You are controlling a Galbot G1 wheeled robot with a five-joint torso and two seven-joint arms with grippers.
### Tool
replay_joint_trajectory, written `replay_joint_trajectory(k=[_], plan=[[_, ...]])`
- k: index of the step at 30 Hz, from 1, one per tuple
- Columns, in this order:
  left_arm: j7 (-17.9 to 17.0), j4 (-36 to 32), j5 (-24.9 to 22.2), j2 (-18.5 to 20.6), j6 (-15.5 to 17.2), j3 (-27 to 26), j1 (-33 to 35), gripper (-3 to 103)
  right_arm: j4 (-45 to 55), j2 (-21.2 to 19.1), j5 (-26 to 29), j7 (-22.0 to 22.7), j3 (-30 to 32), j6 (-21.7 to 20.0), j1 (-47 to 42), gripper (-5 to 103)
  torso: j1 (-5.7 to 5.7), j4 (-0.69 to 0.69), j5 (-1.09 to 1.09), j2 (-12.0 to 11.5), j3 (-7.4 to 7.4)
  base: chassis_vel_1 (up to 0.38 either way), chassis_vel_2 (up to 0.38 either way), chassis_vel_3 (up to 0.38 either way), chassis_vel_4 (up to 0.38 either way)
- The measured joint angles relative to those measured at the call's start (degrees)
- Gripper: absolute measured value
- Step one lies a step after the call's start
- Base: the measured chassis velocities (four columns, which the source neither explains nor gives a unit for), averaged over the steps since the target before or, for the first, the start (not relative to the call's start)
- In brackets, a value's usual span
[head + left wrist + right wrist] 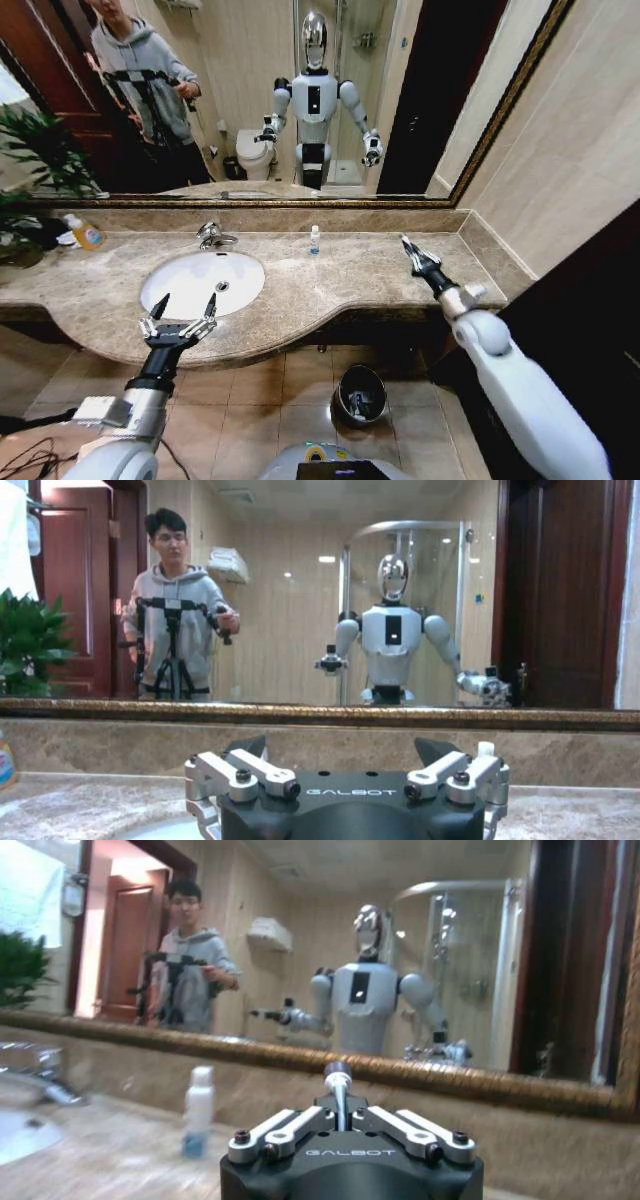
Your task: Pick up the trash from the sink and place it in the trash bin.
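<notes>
Two tools are in play; the left tool (pixel 183 305) hangs over the front rim of the sink (pixel 165 285), its two dark fingertips (pixel 211 303) spread wide with nothing between them, and the left wrist view shows the same wide stance (pixel 345 761) before the mirror; the right tool (pixel 412 247) is held above the right part of the table (pixel 340 275), well apart from the sink, its fingers pressed together into one thin point and holding a small thin white item, and in the right wrist view (pixel 338 1074) they meet in a single narrow tip.

The sink is one white oval basin with one chrome tap (pixel 213 236) behind it and one small round drain (pixel 222 286); no piece of trash can be made out in the basin in the head view.

One tiny clear bottle (pixel 314 240) with a blue base stands upright on the table near the back wall, to the right of the tap and apart from the sink; the right wrist view shows it (pixel 197 1112) upright near that tool.

One orange-yellow soap bottle (pixel 85 232) stands at the far left of the table beside one green plant (pixel 40 150).

One trash bin (pixel 358 395), round and dark grey, sits on the tiled floor below the table's front edge, between the two arms; something small lies inside it, too unclear to name.
</notes>
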Motion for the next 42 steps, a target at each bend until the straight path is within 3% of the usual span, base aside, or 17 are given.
replay_joint_trajectory(k=[5,11,13,16,20,27,28,30,32,35,42], plan=[[-0.01,0.0,0.0,0.0,0.0,0.0,0.0,100,0.83,0.7,-0.99,-1.27,1.67,4.66,-9.56,4,0.01,0.03,-0.01,0.0,0.01,0.0,0.0,0.0,0.0],[-0.01,0.0,0.0,0.0,0.0,-0.01,0.0,100,0.58,4.87,-3.66,-2.92,3.6,11.84,-22.83,4,0.01,0.01,0.01,0.0,0.0,0.0,0.0,0.0,0.0],[-0.01,0.0,0.0,0.0,0.0,0.0,0.0,100,-0.14,5.38,-4.26,-2.86,3.38,13.15,-24.12,4,0.01,0.01,-0.02,0.0,0.0,0.0,0.0,0.0,0.0],[0.0,0.0,0.0,0.01,0.0,0.0,0.0,100,-5.6,7.01,-8.74,-2.9,1.97,19.18,-26.79,4,0.01,0.01,0.02,0.0,0.0,0.0,0.0,0.0,0.0],[-0.01,0.0,0.0,0.0,0.0,0.0,0.0,100,-10.38,7.9,-11.59,-2.71,0.51,21.36,-27.24,4,0.01,0.01,0.01,0.0,0.01,0.0,0.0,0.0,0.0],[-0.01,0.0,0.0,0.0,0.0,0.0,0.0,100,-17.54,8.78,-16.47,-2.7,-2.13,20.77,-24.57,4,0.01,0.02,0.04,0.0,0.01,0.0,0.0,0.0,0.0],[-0.01,0.0,0.0,0.0,0.0,0.0,0.0,100,-18.68,8.97,-17.38,-2.7,-2.68,19.33,-23.62,4,0.01,0.02,-0.03,0.0,0.01,0.0,0.0,0.0,0.0],[-0.01,0.0,0.0,0.0,0.0,-0.01,0.0,100,-22.7,9.57,-21.3,-1.89,-4.88,14.45,-19.96,4,0.01,0.02,0.05,-0.01,0.01,0.0,0.0,0.0,0.0],[-0.01,0.0,0.0,0.0,0.0,0.0,0.0,100,-23.44,9.72,-22.35,-1.57,-5.29,13.24,-19.15,4,0.02,0.02,0.04,-0.01,0.01,0.0,0.0,0.0,0.0],[-0.01,0.0,0.0,0.0,0.0,0.0,0.0,100,-27.54,10.2,-26.45,0.45,-8.93,7.93,-14.59,4,0.02,0.02,0.0,-0.01,0.01,0.0,0.0,0.0,0.0],[-0.01,0.0,0.0,0.0,0.0,-0.01,0.0,100,-36.63,12.82,-35.15,0.71,-12.25,5.74,-7.97,4,0.02,0.02,0.01,-0.01,0.01,0.0,0.0,0.0,0.0]])
